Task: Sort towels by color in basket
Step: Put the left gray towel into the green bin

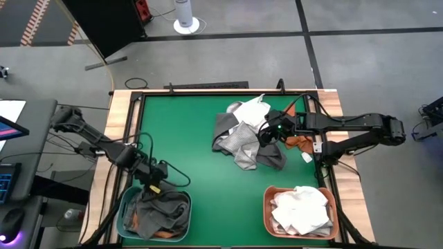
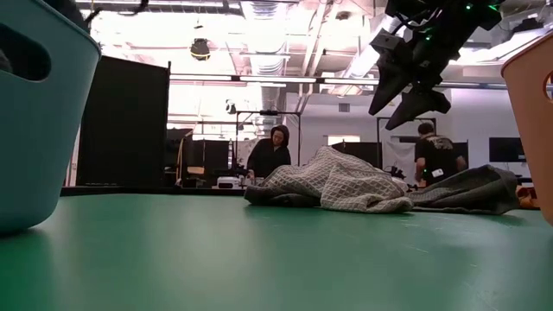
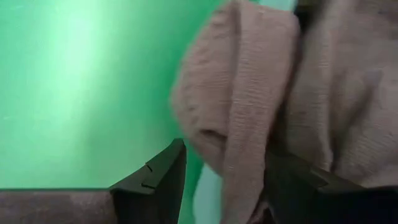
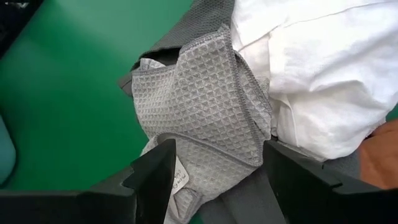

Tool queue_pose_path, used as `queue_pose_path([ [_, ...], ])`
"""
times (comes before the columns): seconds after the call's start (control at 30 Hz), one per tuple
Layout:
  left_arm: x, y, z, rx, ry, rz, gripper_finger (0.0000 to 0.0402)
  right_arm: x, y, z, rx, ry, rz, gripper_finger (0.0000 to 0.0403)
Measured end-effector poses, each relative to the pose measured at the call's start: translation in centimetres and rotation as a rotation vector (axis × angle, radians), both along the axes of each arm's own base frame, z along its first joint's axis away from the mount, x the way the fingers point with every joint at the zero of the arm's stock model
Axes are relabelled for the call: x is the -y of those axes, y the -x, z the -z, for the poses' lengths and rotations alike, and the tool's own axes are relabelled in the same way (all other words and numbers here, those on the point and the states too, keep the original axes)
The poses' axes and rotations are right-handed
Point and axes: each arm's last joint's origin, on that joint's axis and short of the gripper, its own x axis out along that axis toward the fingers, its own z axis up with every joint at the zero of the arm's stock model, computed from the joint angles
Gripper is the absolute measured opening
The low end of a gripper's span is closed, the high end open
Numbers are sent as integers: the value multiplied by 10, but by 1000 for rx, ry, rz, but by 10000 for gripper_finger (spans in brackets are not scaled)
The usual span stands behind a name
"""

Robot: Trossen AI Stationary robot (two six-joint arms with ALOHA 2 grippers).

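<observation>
The unsorted towels (image 1: pixel 246 135) lie in a loose heap toward the far right of the green desk (image 1: pixel 180 131), a light grey waffle-weave one (image 4: pixel 205 106) on top, a white one (image 4: pixel 311 74) beside it and a rust one (image 1: pixel 299 142) at the heap's right edge. The right end effector (image 1: pixel 270 133) hangs just above the heap, fingers apart and empty. Such cloth should be light, limp and easily snagged on its neighbours, so a pinch on a raised fold or hemmed edge of the grey towel seems best. The left end effector (image 1: pixel 154 185) sits over the teal basket (image 1: pixel 127 220), fingers apart around a fold of dark towel (image 3: pixel 249 112); whether it grips is unclear. White towels (image 1: pixel 301 207) fill the orange basket (image 1: pixel 268 216).
</observation>
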Motion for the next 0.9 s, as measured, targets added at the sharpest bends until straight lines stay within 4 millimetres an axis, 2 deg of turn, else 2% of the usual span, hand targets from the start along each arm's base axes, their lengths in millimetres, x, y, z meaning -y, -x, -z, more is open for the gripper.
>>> queue_pose_path([
  [0.2,-12,2,3,8,-4,-40,180,0,0,0,5,-13,15,269],
  [0.63,-35,15,-13,82,17,-174,180,0,0,0,3,-8,11,269],
  [0.77,-49,27,-9,-24,-105,-321,180,1,0,0,3,-8,11,269],
  [0.9,-51,28,10,-117,-101,-317,180,1,0,0,4,-8,11,269],
])
